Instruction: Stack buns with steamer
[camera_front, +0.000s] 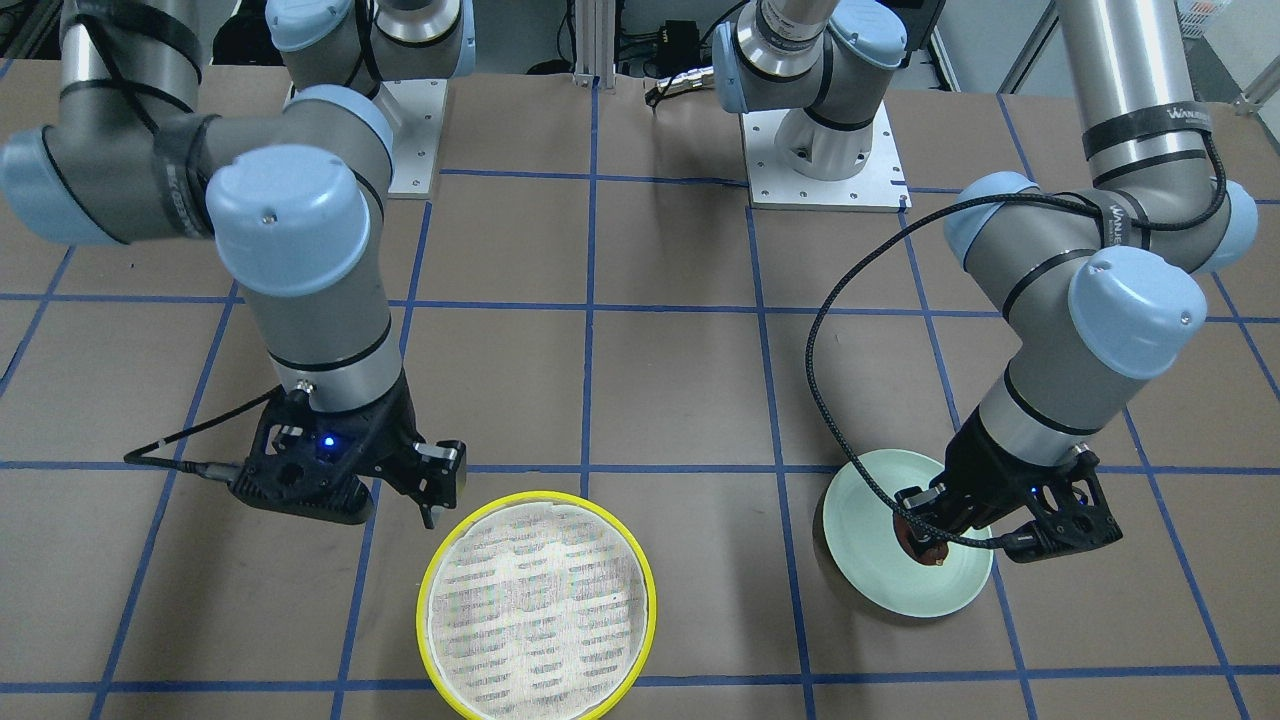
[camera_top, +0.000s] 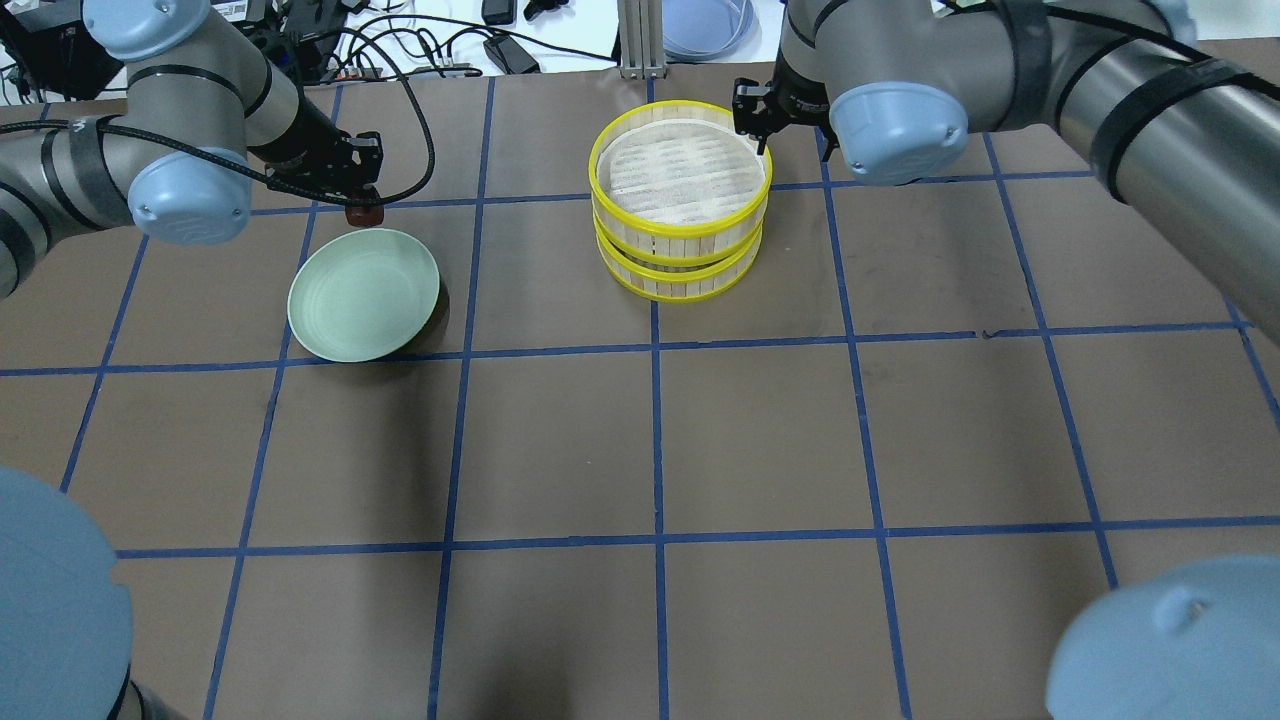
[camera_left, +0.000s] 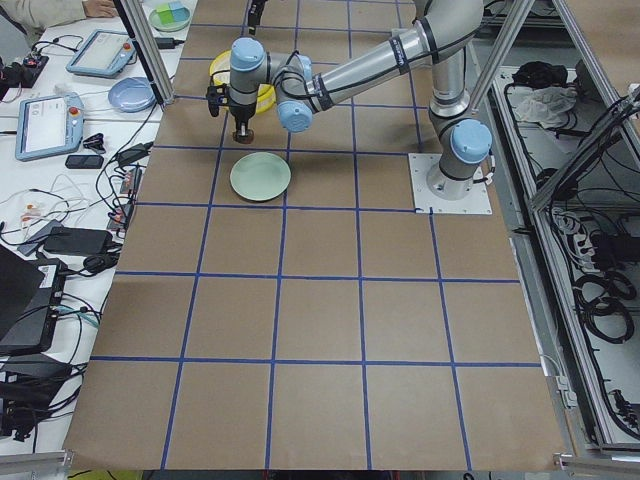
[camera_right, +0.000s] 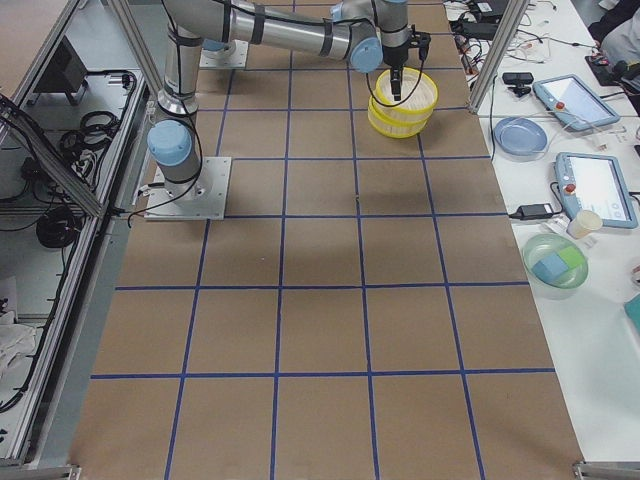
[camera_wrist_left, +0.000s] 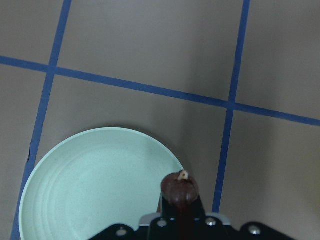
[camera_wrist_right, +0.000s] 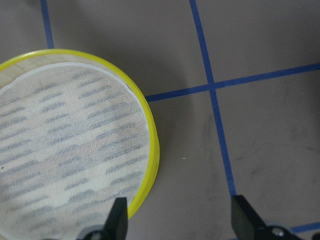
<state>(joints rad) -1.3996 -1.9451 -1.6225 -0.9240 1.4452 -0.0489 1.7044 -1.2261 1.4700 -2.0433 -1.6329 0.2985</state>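
yellow-rimmed round steamer (camera_top: 678, 240): two slatted trays stacked, white striped mesh liner on top, far middle of the table (camera_top: 760, 430).
pale green round plate (camera_top: 363, 294): flat on the table, well apart on the robot's left.
right gripper (camera_wrist_right: 181, 217): fingers spread, just beside the steamer's rim.
left gripper (camera_front: 922, 540): clenched on a dark reddish-brown rounded bun (camera_wrist_left: 180, 189).
bun: aloft over the plate's edge.
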